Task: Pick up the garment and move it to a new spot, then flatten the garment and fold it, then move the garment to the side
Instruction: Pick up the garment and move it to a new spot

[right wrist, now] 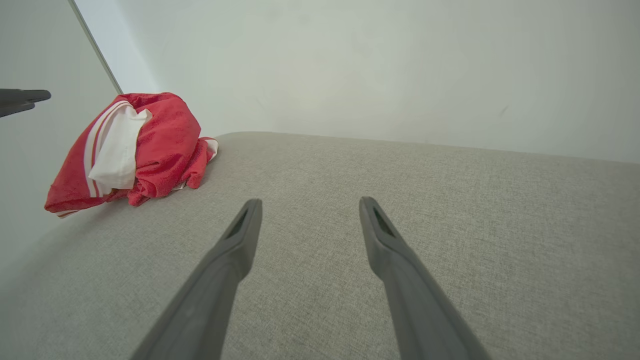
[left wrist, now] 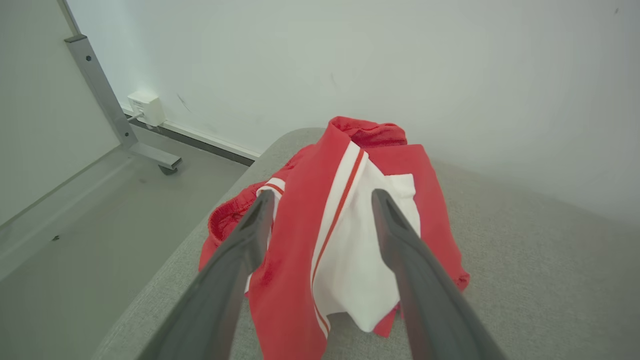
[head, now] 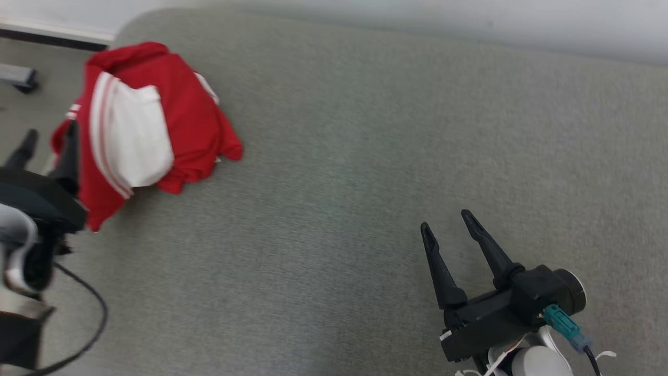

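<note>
Crumpled red-and-white garment (head: 148, 125) lying at the far left corner of the grey pad (head: 339, 183). Left gripper (left wrist: 322, 200), fingers spread apart and holding nothing, points at the garment from close by. Right gripper (head: 446, 220), likewise spread and empty, sits above the pad, well apart from the garment.

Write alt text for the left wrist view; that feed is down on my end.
A crumpled red and white garment lies heaped at the corner of a grey fabric surface, framed between the dark fingers of the open left gripper; contact cannot be told. Behind stand a white wall and a metal frame leg on the floor.
</note>
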Controlling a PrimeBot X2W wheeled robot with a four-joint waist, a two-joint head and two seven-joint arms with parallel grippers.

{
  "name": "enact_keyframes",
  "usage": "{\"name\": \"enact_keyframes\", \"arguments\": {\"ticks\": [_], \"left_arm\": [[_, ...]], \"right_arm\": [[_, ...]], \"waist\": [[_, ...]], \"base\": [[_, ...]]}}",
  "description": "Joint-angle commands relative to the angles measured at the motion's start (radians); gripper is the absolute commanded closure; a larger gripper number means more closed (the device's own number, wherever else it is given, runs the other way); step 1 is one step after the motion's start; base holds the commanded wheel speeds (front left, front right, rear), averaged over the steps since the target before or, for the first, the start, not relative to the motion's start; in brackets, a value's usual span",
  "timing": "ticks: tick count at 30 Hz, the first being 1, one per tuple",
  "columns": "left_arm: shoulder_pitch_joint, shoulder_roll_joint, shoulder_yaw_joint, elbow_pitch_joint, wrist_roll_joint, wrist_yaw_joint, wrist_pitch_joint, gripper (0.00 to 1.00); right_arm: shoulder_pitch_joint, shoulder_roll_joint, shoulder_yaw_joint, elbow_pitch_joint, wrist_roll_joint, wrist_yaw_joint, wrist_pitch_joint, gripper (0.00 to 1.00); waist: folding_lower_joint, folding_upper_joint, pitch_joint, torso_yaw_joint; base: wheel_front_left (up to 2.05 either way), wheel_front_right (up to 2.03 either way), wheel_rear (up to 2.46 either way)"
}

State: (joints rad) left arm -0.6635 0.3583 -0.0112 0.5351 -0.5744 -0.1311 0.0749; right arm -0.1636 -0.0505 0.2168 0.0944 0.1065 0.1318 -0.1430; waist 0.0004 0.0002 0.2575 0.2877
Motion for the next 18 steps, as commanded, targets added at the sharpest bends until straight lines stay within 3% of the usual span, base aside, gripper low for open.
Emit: {"name": "enact_keyframes", "arguments": {"ticks": [1,4,9,11,14,18], "left_arm": [[-0.030,0.054,-0.011,-0.007,-0.046,0.001,0.059,0.00],[-0.053,0.136,-0.004,0.012,-0.089,0.001,0.161,0.00],[-0.060,0.239,0.033,0.039,-0.094,0.044,0.255,0.00],[-0.051,0.250,0.043,0.044,-0.108,0.061,0.287,0.00],[-0.060,0.288,0.056,0.083,-0.134,0.048,0.328,0.00],[-0.074,0.276,0.059,0.105,-0.157,0.044,0.357,0.00]], "right_arm": [[-0.024,-0.002,0.007,-0.009,0.000,-0.002,-0.007,0.00],[-0.040,-0.001,0.023,-0.013,0.004,-0.002,-0.015,0.00],[-0.065,0.000,0.036,-0.001,0.028,-0.002,-0.038,0.00],[-0.069,0.000,0.035,0.006,0.037,-0.002,-0.046,0.00],[-0.079,0.001,0.029,0.014,0.046,-0.002,-0.055,0.00],[-0.082,0.000,0.019,0.027,0.051,-0.002,-0.061,0.00]], "waist": [[-0.0004,-0.0002,0.183,-0.165],[-0.0004,-0.0002,0.224,-0.194],[-0.0004,-0.0002,0.265,-0.243],[-0.0004,-0.0002,0.271,-0.255],[-0.0004,-0.0002,0.278,-0.266],[-0.0004,-0.0002,0.275,-0.265]], "base": [[0.00,0.00,0.00],[0.00,0.00,0.00],[0.00,0.00,0.00],[0.00,0.00,0.00],[0.00,0.00,0.00],[0.00,0.00,0.00]]}}
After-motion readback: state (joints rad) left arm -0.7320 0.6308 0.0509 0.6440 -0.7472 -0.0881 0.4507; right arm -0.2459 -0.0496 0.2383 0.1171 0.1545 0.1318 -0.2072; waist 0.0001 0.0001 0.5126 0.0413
